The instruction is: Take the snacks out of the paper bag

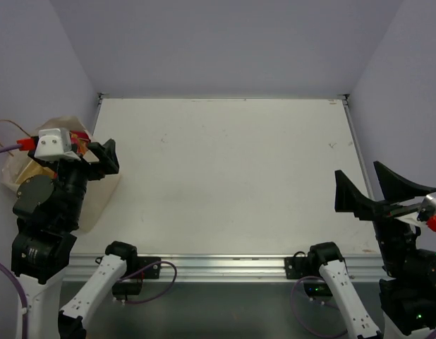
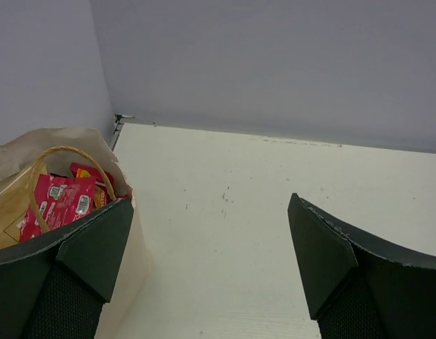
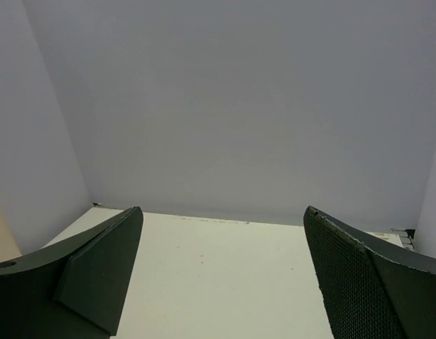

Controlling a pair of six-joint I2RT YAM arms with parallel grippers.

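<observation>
Top view: the table (image 1: 225, 176) is a pale board with walls on three sides. The arm bases sit at its 6 o'clock edge.

Paper bag (image 1: 105, 196): cream-white, upright, mouth open upward. It stands at the table's 9 o'clock side and straddles the left edge rail. What supports its outer half cannot be told. In the left wrist view its crumpled rim (image 2: 70, 134) sits at about 9 o'clock. A thin brown string handle (image 2: 71, 150) arches over the mouth.

Snacks: all that are visible lie inside the bag. Red packets (image 2: 61, 201) with small white labels sit just under the handle, and a sliver of orange shows beside them. From above only a patch of red (image 1: 81, 138) shows past the wrist. Other packets, if any, are hidden by the bag walls and the arm.

Left gripper (image 1: 97, 157): poised over the bag's mouth, on its table-side rim. Jaws are spread fully wide (image 2: 209, 205) with nothing between them. One finger overlaps the bag's rim in the wrist view, but contact cannot be confirmed.

Right gripper (image 1: 358, 175): at the table's 4 o'clock edge, well apart from the bag. Jaws are likewise spread fully wide (image 3: 223, 212) and carry nothing, with only bare table and wall between the fingers.
</observation>
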